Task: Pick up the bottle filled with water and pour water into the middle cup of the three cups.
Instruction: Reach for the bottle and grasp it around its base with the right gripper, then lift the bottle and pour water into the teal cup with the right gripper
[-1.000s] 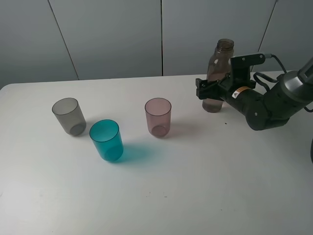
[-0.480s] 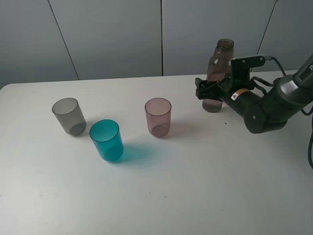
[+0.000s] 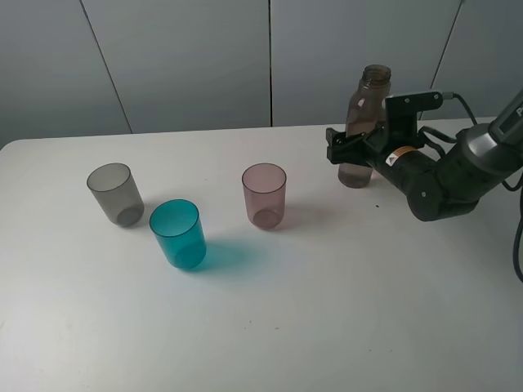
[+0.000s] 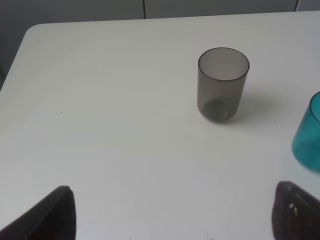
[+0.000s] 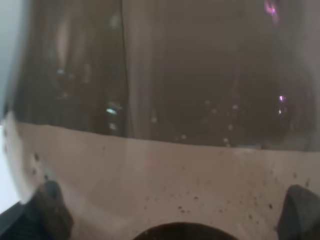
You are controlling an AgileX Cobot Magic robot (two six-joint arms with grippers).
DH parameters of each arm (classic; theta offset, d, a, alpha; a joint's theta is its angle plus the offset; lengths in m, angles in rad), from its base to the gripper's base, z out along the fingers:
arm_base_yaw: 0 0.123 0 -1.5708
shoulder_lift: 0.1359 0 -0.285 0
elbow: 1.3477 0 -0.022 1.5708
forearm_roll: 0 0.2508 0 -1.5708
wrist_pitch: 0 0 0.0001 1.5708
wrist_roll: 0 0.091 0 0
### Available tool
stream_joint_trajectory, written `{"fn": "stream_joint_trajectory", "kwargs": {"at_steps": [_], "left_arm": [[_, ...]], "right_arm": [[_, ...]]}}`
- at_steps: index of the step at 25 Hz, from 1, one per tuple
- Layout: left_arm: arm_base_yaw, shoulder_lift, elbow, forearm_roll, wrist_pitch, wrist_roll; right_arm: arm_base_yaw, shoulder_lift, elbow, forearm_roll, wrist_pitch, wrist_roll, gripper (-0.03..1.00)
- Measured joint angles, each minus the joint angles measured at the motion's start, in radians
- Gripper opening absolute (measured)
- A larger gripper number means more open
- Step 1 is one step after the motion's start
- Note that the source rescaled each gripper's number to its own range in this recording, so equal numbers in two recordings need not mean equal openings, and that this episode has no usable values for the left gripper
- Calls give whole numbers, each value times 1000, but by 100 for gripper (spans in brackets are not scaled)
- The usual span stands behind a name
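1. Right wrist view: the bottle (image 5: 165, 100) fills the gap between the right fingers (image 5: 50, 212); I cannot tell whether they grip it.
2. It stands upright on the counter (image 3: 327, 310).
3. Left fingers (image 4: 50, 217) are spread wide.
4. Arm sticker (image 3: 400, 153) is unreadable.

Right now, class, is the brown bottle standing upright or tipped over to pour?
The bottle is upright: its base rests on the table, its neck points straight up, and the right gripper flanks its lower part.

Soft, even light leaves the worktop (image 3: 327, 310) bright, with only faint shadows; the middle cup (image 3: 176, 233) casts a teal-tinted one. The right wrist view is dim and blurred, the bottle (image 5: 165, 125) too close for focus.
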Motion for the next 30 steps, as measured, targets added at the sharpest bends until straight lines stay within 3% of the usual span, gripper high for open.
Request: {"fn": "stream_joint_trajectory", "kwargs": {"at_steps": [1, 2, 4, 5, 18, 24, 30], "left_arm": [[0, 0, 0, 0, 0, 0], [0, 0, 0, 0, 0, 0], [0, 0, 0, 0, 0, 0], [0, 0, 0, 0, 0, 0], [0, 0, 0, 0, 0, 0], [0, 0, 0, 0, 0, 2], [0, 0, 0, 0, 0, 4]], "right_arm": [[0, 0, 0, 0, -2, 0, 90], [0, 0, 0, 0, -2, 0, 72], [0, 0, -1, 2, -7, 0, 0], [0, 0, -1, 2, -7, -1, 4], [0, -17, -1, -21, 23, -26, 4], [0, -93, -44, -170, 101, -26, 4], [33, -120, -214, -358, 234, 69, 4]]}}
